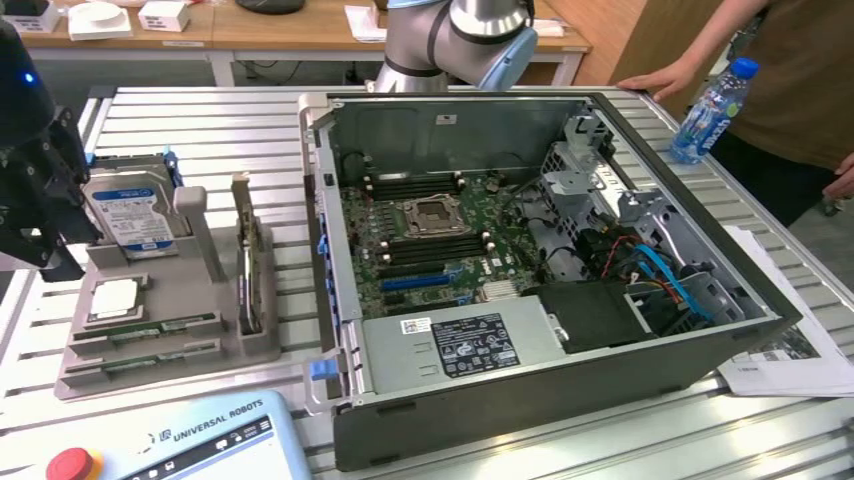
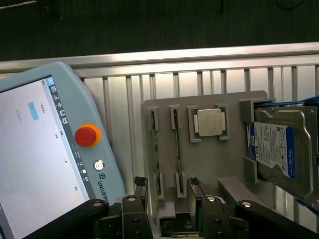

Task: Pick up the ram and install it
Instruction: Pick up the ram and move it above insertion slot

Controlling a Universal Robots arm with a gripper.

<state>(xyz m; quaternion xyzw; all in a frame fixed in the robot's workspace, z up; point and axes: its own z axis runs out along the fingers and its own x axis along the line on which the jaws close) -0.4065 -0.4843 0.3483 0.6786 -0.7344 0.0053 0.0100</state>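
I find the arm's black two-fingered gripper (image 2: 167, 199) poised over one end of the flat grey plastic parts tray (image 2: 209, 169). Its fingers (image 2: 135, 201) stand apart, with nothing clamped between them. In the wrist view the gap between the fingers lines up with the ends of two ram sticks. These are long, narrow green circuit boards seated on edge in parallel slots of the tray, one (image 2: 154, 149) just beside the other (image 2: 176, 144). I see no contact between the fingers and either stick. I cannot tell how high the gripper stands above them. Both sticks are in the tray, not in the computer.

On the same tray I note a square silver processor chip (image 2: 210, 122) in its own recess, just beside the ram sticks. Past it, a boxy grey hard drive with a blue-and-white label (image 2: 275, 149) is propped at a tilt at the tray's other end. In the exterior view a thin board (image 1: 244, 255) stands on edge along the side of the tray nearest the case. I cannot tell what it is.

A pale blue teach pendant with a red stop button (image 2: 55, 149) lies just beside the tray on the slatted aluminium table (image 2: 199, 82). The open dark grey computer case (image 1: 534, 400) lies on its side at the exterior view's right of the tray, with its green motherboard (image 1: 427, 235) exposed. A person's hand (image 1: 661, 80) rests at the table's far edge, near a clear water bottle with a blue cap (image 1: 707, 105).
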